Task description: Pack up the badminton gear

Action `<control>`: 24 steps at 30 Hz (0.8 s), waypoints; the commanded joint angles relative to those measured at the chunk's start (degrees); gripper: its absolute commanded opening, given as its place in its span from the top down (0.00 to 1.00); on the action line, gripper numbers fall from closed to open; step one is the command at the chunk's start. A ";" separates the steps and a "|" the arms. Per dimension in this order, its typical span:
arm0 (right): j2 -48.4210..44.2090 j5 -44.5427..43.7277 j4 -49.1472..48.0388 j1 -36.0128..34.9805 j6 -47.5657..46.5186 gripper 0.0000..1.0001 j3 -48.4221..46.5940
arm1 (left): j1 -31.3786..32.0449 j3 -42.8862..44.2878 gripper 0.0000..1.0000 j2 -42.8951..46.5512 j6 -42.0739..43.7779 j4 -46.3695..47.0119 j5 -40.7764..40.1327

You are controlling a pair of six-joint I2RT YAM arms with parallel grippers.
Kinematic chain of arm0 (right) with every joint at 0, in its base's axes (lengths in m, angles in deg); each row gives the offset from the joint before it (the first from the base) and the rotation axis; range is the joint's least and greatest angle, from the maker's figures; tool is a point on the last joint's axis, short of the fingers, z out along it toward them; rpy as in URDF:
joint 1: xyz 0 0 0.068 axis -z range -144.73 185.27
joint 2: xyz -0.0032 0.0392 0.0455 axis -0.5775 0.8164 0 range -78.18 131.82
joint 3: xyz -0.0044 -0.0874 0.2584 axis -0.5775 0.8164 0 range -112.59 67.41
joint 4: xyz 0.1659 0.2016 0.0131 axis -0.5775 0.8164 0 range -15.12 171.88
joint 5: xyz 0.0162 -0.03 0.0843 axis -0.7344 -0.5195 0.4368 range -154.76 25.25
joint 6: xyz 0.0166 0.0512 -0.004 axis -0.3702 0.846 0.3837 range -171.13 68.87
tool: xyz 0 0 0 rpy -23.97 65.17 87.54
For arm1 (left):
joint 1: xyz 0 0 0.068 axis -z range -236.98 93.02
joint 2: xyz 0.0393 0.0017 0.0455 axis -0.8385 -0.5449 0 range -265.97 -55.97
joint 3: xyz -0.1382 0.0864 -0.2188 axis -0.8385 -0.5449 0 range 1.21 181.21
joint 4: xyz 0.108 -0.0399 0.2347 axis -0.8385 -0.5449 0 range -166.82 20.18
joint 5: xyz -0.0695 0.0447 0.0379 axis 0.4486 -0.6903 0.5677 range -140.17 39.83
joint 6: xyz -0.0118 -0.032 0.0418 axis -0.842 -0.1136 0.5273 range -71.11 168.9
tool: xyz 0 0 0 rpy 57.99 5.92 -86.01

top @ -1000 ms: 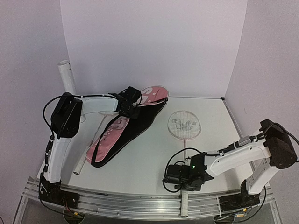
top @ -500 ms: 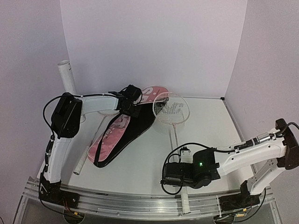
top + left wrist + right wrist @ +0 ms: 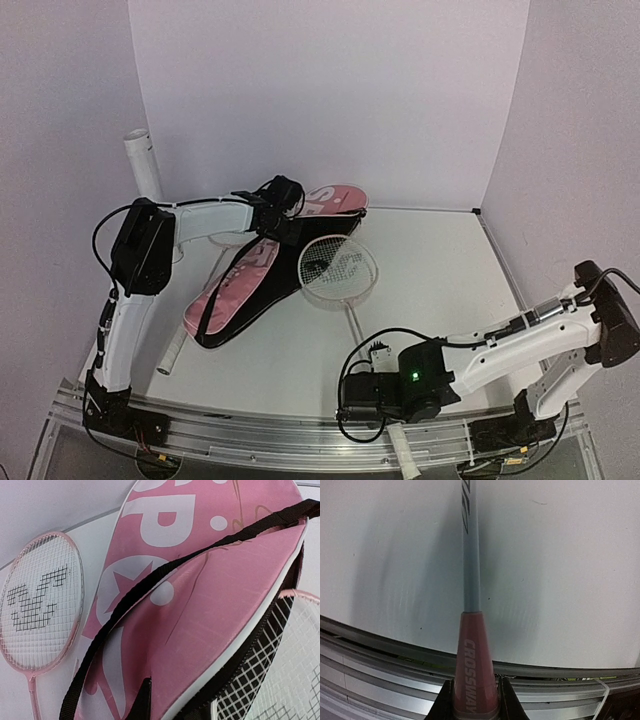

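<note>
Pink bag (image 3: pixel 240 290) lies open on the worktop (image 3: pixel 440 270), left pincer (image 3: pixel 287 224) pinched tight on its upper edge. Right pincer (image 3: pixel 474 705) is clamped on the racket (image 3: pixel 338 270) at the pink cone, head right at the bag's mouth. Second racket (image 3: pixel 40 602) lies just beside the bag.
</note>
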 commanded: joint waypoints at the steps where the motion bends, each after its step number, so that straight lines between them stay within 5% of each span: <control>1: 0.02 3.64 1.15 -2.19 -2.04 1.00 -1.62 | -0.96 6.57 1.00 -1.19 -0.05 6.80 -1.53; 14: 5.17 -3.01 2.05 5.58 -4.03 1.00 -11.57 | 2.97 -2.92 1.00 5.96 -1.53 0.76 6.86; 24: 11.17 -1.96 1.72 16.29 -3.84 1.00 -25.16 | 4.67 2.41 1.00 5.32 -4.77 -6.47 26.15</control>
